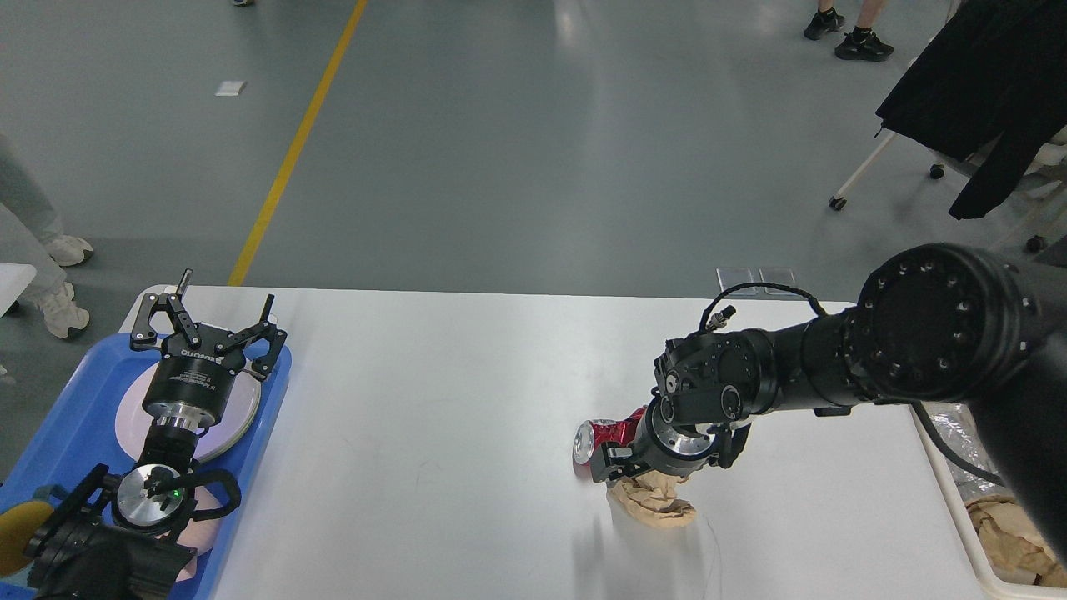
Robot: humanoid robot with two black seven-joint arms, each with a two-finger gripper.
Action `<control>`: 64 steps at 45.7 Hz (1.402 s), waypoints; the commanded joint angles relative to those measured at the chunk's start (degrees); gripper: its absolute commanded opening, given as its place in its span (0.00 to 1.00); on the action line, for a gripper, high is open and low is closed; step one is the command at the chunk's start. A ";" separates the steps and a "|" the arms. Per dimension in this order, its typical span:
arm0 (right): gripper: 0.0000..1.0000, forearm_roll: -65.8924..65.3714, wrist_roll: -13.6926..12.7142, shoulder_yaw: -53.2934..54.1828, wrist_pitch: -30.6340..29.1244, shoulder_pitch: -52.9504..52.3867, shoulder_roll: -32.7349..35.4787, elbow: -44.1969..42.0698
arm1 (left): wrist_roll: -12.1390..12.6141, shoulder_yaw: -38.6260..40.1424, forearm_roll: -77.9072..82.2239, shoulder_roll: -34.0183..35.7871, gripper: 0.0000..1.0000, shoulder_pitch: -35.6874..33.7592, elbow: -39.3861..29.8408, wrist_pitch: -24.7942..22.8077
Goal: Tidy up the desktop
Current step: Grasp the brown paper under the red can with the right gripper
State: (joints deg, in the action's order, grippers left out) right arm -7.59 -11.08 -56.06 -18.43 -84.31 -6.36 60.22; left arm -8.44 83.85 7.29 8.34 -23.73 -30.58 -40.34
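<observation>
Your right gripper (613, 467) is down low on the desk (433, 400), right at the crushed red can (604, 435) and the crumpled brown paper (654, 500) just beside it. You can't tell how wide its fingers are spread or if they've got anything, the wrist hides them. Your left gripper (212, 321) hovers over the white plate (237, 412) in the blue tray (75, 417) at the desk's left edge, fingers spread wide, holding nothing. The cream bin (959, 492) sits at the right edge.
</observation>
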 commanded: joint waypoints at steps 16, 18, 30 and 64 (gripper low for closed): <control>0.97 -4.89 0.01 -0.02 6.12 6.53 -0.67 -1.42 | 0.00 0.00 0.00 0.01 0.97 0.00 0.00 0.00; 0.91 -4.80 0.01 -0.02 6.03 6.53 -0.67 -1.42 | 0.00 0.00 0.00 0.01 0.97 0.00 0.00 -0.09; 0.16 -4.45 -2.02 0.16 4.01 6.18 -0.58 -0.72 | 0.00 0.00 0.00 0.01 0.97 0.00 0.00 0.00; 0.00 0.12 -1.75 -0.19 -5.39 -4.45 8.20 7.80 | 0.00 0.00 0.00 0.01 0.97 0.00 0.00 0.00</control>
State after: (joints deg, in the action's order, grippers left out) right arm -10.04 -12.90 -55.80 -23.09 -84.02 -1.90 63.37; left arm -8.48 83.85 7.29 8.35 -23.73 -30.60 -40.36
